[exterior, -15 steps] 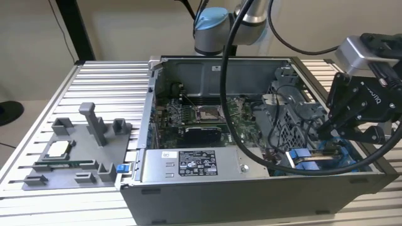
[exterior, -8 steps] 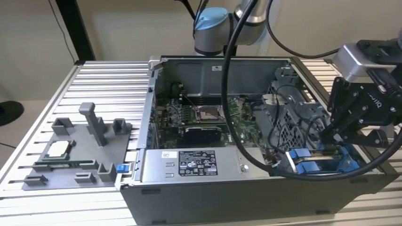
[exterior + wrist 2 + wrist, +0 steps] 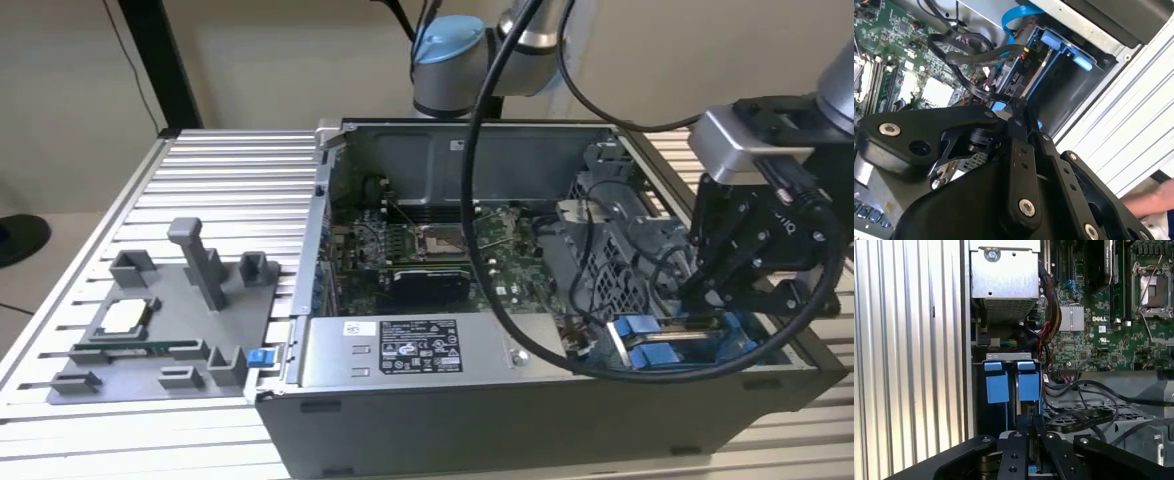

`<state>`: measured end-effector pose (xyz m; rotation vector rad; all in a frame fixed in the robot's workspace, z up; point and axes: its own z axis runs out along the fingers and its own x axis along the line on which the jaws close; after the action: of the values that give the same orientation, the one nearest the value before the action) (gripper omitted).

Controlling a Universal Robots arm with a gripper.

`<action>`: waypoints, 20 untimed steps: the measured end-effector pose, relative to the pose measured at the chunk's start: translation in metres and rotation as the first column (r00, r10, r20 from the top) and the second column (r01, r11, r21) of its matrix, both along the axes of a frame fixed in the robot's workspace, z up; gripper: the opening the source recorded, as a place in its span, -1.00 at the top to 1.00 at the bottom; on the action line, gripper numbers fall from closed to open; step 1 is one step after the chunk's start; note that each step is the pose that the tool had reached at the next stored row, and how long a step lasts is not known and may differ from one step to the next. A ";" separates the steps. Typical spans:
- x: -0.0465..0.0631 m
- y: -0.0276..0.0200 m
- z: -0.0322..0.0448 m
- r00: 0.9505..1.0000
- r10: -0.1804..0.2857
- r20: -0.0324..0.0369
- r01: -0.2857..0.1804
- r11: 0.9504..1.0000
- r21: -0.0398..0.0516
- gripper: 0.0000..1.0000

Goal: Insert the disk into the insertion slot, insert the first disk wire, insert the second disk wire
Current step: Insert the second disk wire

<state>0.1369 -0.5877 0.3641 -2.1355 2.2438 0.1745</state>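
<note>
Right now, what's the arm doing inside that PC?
The arm's hand is lowered into the open computer case, at the corner on the exterior view's right. It sits directly over the insertion slot with its blue tabs. Black cables run beside the bay. Whether the disk is already seated in it isn't clear.

The exterior view looks down at an angle from in front of the open computer case, taking in part of the ribbed bench and the arm. Both wrist views sit close above the case interior, looking past the gripper's black links. They share the blue-tabbed drive bay and the green motherboard, seen from different angles.
</note>
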 end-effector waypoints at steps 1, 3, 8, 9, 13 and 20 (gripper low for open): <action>0.000 0.0035 -0.0017 1.000 0.000 0.001 0.000 1.000 0.000 1.00; 0.000 0.0110 -0.0043 1.000 0.000 0.003 0.000 1.000 -0.003 1.00; 0.000 0.0163 -0.0061 1.000 0.002 0.006 -0.002 0.998 -0.061 1.00; 0.000 0.0162 -0.0064 1.000 0.002 0.007 -0.002 0.997 -0.072 1.00; 0.000 0.0168 -0.0105 1.000 0.002 0.019 -0.001 0.997 -0.083 1.00; 0.000 0.0202 -0.0160 0.999 0.006 0.047 -0.002 0.996 -0.086 1.00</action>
<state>0.1369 -0.5674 0.3481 -2.1610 2.2615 0.0280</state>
